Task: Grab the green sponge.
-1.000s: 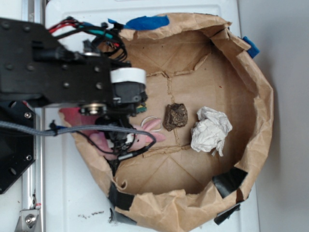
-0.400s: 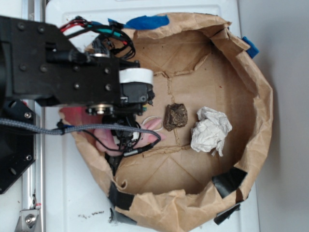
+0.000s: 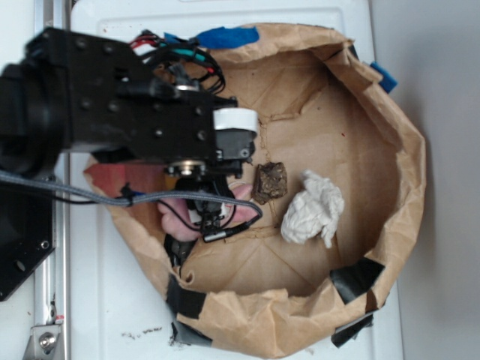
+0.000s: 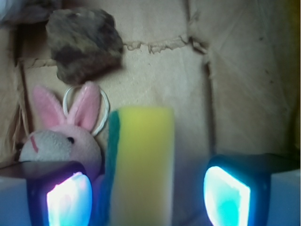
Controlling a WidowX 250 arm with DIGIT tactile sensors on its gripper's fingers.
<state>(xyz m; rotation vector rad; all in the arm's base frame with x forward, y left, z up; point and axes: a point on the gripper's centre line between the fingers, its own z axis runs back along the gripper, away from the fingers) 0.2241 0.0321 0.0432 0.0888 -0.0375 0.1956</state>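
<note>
In the wrist view the green sponge (image 4: pixel 141 165) stands on edge, yellow foam facing me with its dark green layer along the left side. My gripper (image 4: pixel 148 197) is open around it. The left fingertip (image 4: pixel 69 197) sits close to the green layer, and the right fingertip (image 4: pixel 226 193) stands clearly apart from the yellow side. In the exterior view the black arm (image 3: pixel 135 112) reaches over the left part of the paper bag and hides the sponge; the gripper (image 3: pixel 204 196) points down under it.
A pink plush bunny (image 4: pixel 61 136) lies just left of the sponge, against the left finger. A dark brown lump (image 4: pixel 82 43) (image 3: pixel 271 181) sits beyond it, and crumpled white paper (image 3: pixel 311 208) further right. Raised brown bag walls (image 3: pixel 405 150) ring everything.
The arm has moved right, further over the bag's floor and the bunny. The crumpled white paper has shifted slightly left.
</note>
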